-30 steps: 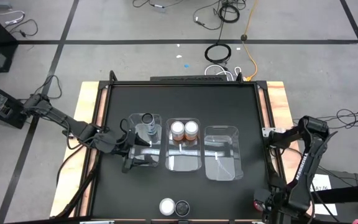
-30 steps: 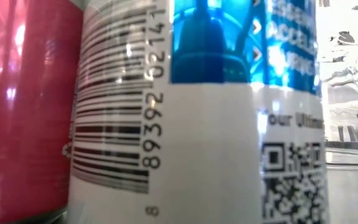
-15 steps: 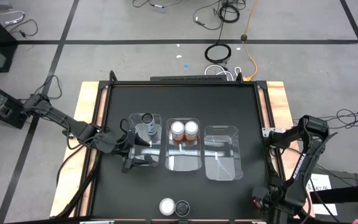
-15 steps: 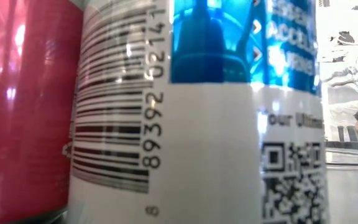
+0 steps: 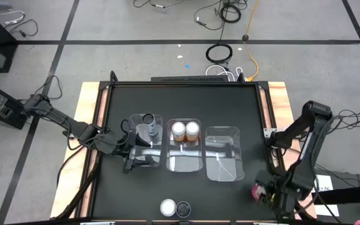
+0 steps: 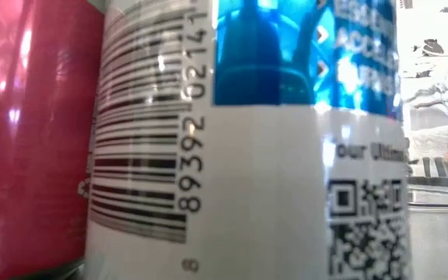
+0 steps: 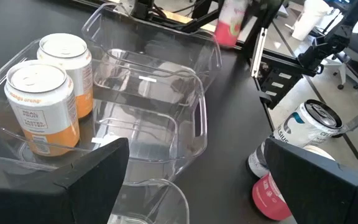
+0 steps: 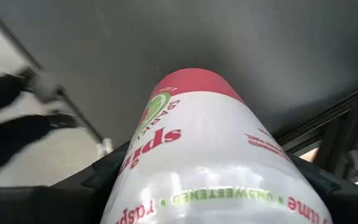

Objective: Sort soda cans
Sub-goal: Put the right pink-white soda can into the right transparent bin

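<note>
Take the middle clear rectangular plastic bin (image 5: 185, 147) as your reference on the black tabletop (image 5: 230, 106). Inside it, at its far end, stand two orange-sided soda cans with round silver tops (image 5: 185, 130), side by side and touching or nearly so; the left wrist view shows them upright (image 7: 48, 99).

To the left of that bin sits a second clear plastic bin (image 5: 146, 142), and at its far end you see one dark-topped, pale-sided can with a silver rim (image 5: 149, 119). Your left hand (image 5: 136, 153) hovers over the near half of this left-side bin, its fingers (image 7: 86, 171) spread wide with nothing between them.

To the right of the middle bin lies a third clear plastic bin (image 5: 222, 153), which holds no can that you can see.

Nearer the front edge of the tabletop than the middle bin, two more cans stand close together: a silver-topped can with red on its side and a dark-topped can with a white and blue side (image 5: 167, 207) just beside it. The low view is filled by that white and blue can with its barcode (image 6: 247, 155), and a red surface (image 6: 29, 132) shows right against it.

Well to the right of the middle bin, at the front right corner of the tabletop, your right hand (image 5: 264, 192) is closed around a red and white soda can (image 8: 197, 155), its fingers pressing both sides; from above, the can shows as a pink patch (image 5: 256, 190).
</note>
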`<state>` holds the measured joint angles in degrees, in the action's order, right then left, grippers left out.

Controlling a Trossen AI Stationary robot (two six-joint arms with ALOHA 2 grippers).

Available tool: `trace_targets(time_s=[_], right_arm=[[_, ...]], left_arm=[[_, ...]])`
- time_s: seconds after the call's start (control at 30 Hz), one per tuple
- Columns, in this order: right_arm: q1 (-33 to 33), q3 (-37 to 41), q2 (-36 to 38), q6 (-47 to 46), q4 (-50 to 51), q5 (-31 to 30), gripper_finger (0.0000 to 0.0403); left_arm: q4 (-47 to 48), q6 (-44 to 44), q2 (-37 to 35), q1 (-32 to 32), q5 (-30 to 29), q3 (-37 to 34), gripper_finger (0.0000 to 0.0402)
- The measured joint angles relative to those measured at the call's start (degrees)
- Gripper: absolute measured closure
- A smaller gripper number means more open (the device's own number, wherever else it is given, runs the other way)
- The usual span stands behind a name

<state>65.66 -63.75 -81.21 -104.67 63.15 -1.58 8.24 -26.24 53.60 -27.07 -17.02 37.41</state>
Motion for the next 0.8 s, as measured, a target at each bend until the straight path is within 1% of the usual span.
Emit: trace_targets(time_s=[0.1,0.2,0.3,0.4,0.5,0.63,0.8], right_arm=[[-1.0,-1.1,4.7,0.2,2.1,-3.5,0.0126],[-2.1,-3.6,8.3,2.3,5.3,-10.2,0.0126],[-4.0,-7.4,10.4,4.5,10.4,-15.7,0.0126],[-7.9,-11.0,11.1,8.2,15.8,-18.0,0.0126],[-14.3,-12.9,11.3,16.1,17.3,-18.0,0.0126],[-24.1,-13.4,11.1,29.2,15.7,-17.1,0.0126],[-36.4,-13.4,9.2,42.6,15.2,-11.2,0.0125]], left_arm=[[0.0,0.0,0.0,0.0,0.0,0.0,0.0017],[0.0,0.0,0.0,0.0,0.0,0.0,0.0017],[0.0,0.0,0.0,0.0,0.0,0.0,0.0017],[0.0,0.0,0.0,0.0,0.0,0.0,0.0017],[0.0,0.0,0.0,0.0,0.0,0.0,0.0017],[0.2,0.0,0.0,0.0,0.0,0.0,0.0017],[0.2,0.1,0.0,0.0,0.0,0.0,0.0017]])
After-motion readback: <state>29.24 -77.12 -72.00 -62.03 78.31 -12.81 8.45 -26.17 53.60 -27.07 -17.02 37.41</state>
